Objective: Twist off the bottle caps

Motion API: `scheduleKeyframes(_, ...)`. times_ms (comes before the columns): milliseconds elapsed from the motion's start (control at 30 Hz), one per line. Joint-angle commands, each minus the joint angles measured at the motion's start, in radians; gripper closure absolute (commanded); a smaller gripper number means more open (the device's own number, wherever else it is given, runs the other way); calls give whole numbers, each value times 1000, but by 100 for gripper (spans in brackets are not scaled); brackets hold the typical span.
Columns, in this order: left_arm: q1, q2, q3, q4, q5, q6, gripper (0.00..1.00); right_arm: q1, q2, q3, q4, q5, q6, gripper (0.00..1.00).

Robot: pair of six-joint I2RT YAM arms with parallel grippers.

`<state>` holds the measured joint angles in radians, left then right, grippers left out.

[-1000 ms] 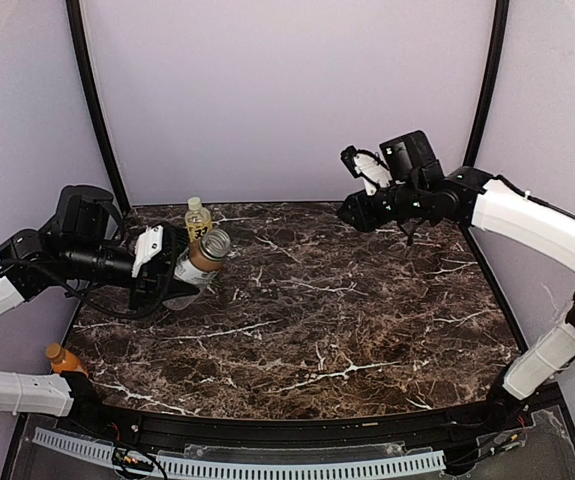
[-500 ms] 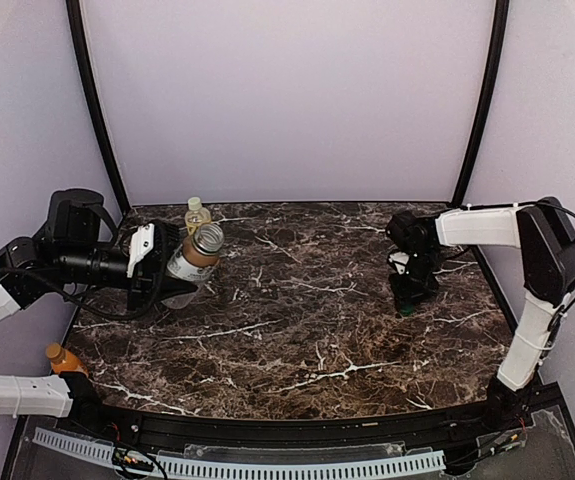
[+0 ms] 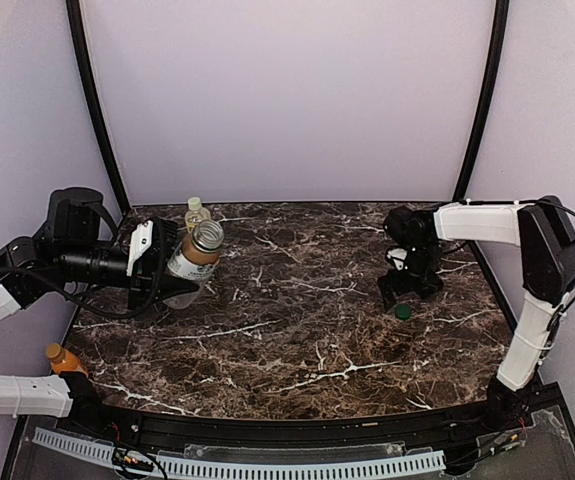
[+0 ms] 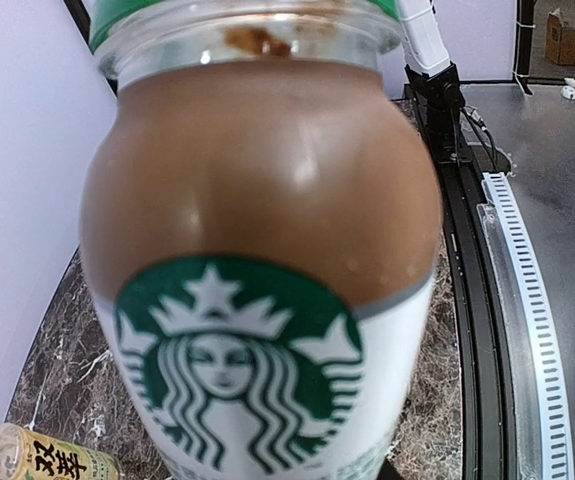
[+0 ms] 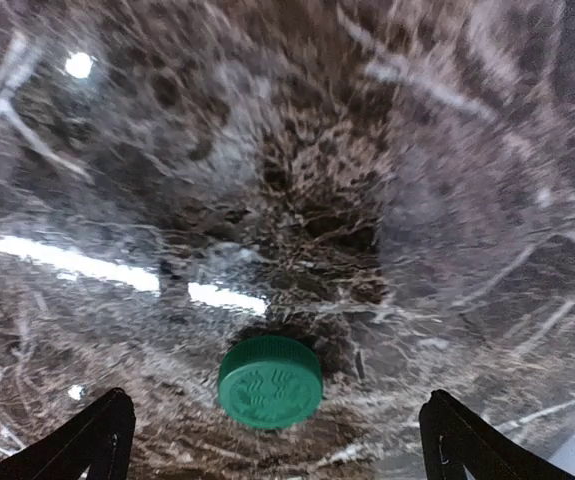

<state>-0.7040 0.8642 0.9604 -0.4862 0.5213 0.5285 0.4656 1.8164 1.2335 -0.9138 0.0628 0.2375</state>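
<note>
My left gripper (image 3: pixel 177 268) is shut on the short white-labelled bottle (image 3: pixel 193 256), holding it tilted above the table's left side with its mouth uncapped. In the left wrist view this bottle (image 4: pixel 257 300), brown liquid above a green logo, fills the picture and hides the fingers. A dark green cap (image 3: pixel 403 311) lies flat on the marble at the right. My right gripper (image 3: pixel 405 293) hovers just over it, open; the cap (image 5: pixel 270 381) sits between the spread fingertips (image 5: pixel 97 440), touching neither. Behind the held bottle stands the yellow-labelled bottle (image 3: pixel 196 212), capped.
The orange bottle (image 3: pixel 59 357) stands off the table's (image 3: pixel 297 340) left front corner, beside the left arm's base. The yellow-labelled bottle (image 4: pixel 42 455) shows low in the left wrist view. Dark curved posts rise at both back corners.
My right arm came down from high at the back to the table's right side and its jaws opened, leaving the green cap on the marble. The left arm hardly moved.
</note>
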Motion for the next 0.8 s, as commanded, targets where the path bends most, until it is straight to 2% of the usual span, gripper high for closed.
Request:
scheduleKeyframes(0,6,3,16,30,39,-11,98,113,-141,205,-69,89,-50,1)
scheduleKeyframes(100,6,5,17,51,67,-22,97,307,-271,294,124,38,-182,3)
scheduleKeyframes(167,6,11,22,61,93,-36,96,429,-372,253,402,-120,-264,4)
scheduleKeyframes(233,7,20,29,64,120,-45,95,510,-452,133,749,-346,-303,5)
scheduleKeyframes(300,8,26,35,64,133,-50,94,582,-471,48,1071,-445,-312,5)
scheduleKeyframes(333,8,28,36,63,134,-52,94,604,-455,47,1128,-471,-307,5)
scheduleKeyframes(400,8,29,37,64,135,-53,94,640,-398,98,1205,-507,-302,6)
scheduleKeyframes(600,9,34,37,78,131,-60,93,718,-245,227,1240,-528,-360,4)
scheduleKeyframes(767,10,30,31,81,131,-65,93,727,-188,296,1171,-488,-360,14)
